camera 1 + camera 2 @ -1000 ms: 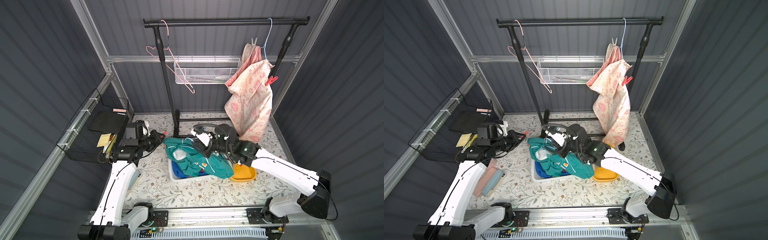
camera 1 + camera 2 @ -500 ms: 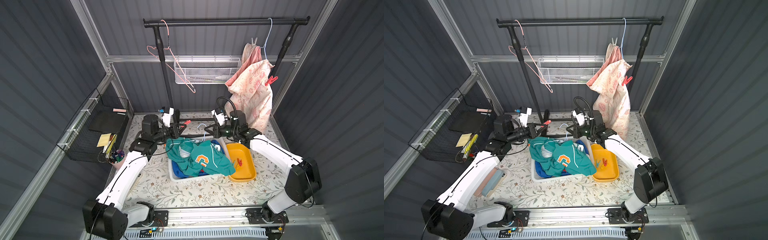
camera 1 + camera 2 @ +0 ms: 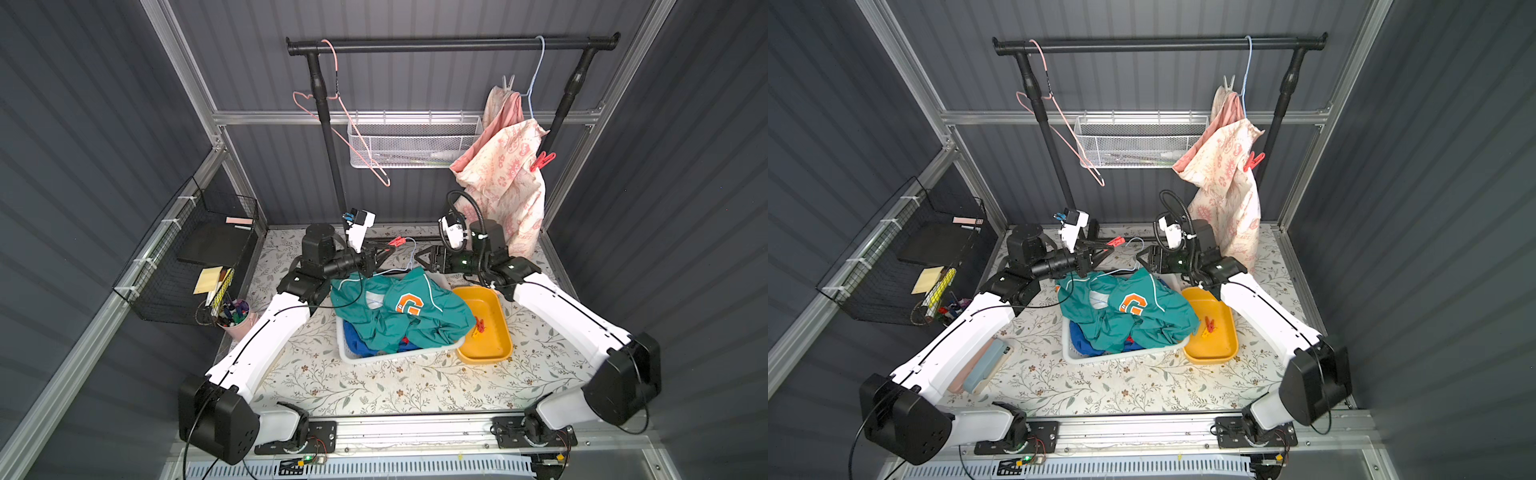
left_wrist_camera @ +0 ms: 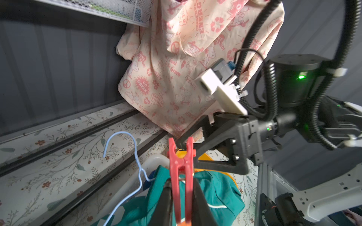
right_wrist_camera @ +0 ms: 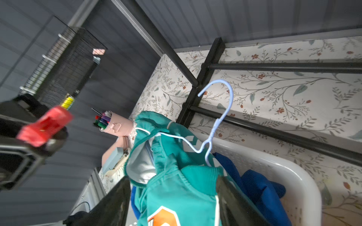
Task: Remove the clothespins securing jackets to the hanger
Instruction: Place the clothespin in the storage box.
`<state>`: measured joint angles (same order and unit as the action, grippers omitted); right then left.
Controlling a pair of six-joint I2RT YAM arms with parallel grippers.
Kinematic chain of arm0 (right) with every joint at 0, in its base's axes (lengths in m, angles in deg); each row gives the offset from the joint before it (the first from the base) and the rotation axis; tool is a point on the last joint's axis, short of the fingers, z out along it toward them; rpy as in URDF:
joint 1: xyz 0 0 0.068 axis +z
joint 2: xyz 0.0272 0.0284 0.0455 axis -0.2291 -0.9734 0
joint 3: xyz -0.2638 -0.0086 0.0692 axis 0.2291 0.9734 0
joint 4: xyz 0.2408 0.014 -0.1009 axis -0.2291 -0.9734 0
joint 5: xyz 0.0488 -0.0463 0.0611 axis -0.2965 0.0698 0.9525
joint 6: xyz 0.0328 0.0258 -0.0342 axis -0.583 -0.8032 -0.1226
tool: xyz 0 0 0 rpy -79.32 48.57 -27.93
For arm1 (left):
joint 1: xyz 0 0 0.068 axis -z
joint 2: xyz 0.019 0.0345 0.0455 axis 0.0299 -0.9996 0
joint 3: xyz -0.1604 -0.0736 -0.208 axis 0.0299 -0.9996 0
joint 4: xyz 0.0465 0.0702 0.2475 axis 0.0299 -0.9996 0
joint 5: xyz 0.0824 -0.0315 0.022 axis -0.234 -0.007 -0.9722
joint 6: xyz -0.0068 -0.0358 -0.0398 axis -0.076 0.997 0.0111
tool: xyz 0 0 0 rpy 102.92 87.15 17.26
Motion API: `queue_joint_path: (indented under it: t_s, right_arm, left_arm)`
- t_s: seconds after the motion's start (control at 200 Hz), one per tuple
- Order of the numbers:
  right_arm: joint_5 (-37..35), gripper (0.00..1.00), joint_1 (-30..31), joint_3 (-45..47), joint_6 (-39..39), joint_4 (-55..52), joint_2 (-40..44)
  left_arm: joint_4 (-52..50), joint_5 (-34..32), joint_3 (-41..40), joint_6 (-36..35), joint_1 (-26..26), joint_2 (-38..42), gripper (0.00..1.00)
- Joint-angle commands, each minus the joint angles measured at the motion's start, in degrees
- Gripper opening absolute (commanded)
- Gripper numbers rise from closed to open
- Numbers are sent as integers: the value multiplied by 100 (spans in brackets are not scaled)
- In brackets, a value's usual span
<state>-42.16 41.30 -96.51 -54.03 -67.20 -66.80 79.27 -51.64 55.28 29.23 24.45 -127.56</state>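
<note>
My left gripper [image 3: 384, 249] [image 4: 181, 193] is shut on a red clothespin [image 3: 397, 241] [image 4: 181, 166] [image 5: 45, 125], held in the air behind the basket. Facing it, my right gripper [image 3: 419, 258] [image 5: 174, 195] stands open over the teal jacket [image 3: 399, 311] [image 5: 176, 191], holding nothing. That jacket lies heaped in the white basket [image 3: 374, 358] with a light blue hanger [image 3: 409, 257] [image 5: 221, 109] still in its collar. The cream jacket [image 3: 503, 178] [image 4: 176, 68] hangs from the rack, pinned by a red clothespin [image 3: 542, 160] and a whitish clothespin [image 3: 508, 81].
A yellow tray [image 3: 486, 349] beside the basket holds red clothespins [image 3: 480, 326]. A blue garment [image 5: 260, 191] lies under the teal one. An empty pink hanger [image 3: 349, 120] hangs on the rack rail [image 3: 453, 43]. A pen cup [image 3: 235, 311] and black wire basket [image 3: 187, 257] stand left.
Both arms moved to the basket's back edge, the left one rising. The right gripper's jaws have opened. The left gripper keeps the red clothespin.
</note>
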Motion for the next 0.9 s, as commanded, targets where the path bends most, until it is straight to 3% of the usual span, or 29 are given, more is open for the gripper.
queue_joint_path:
  t_s: [0.0, 0.2, 0.34, 0.525, 0.725, 0.895]
  right_arm:
    - [-297, 75, -10, -56, -1064, 3, 388]
    - [122, 80, -21, 14, -2166, 442, 574]
    - [237, 79, -17, 130, -2568, 659, 579]
    - [273, 66, -19, 203, -2738, 834, 522]
    - [438, 42, -10, 209, -2866, 1008, 466]
    - [662, 33, -6, 282, -3006, 1168, 435]
  left_arm:
    - [250, -902, 106, -421, 447, 6, 0]
    - [1082, -3075, -318, -522, 1467, 253, 0]
    - [1299, -3898, -356, -736, 2024, 214, 0]
    - [1412, -4263, -322, -879, 2417, 90, 0]
    - [1386, -4458, -286, -895, 2554, -43, 0]
    - [1399, -4451, -275, -892, 2568, -129, 0]
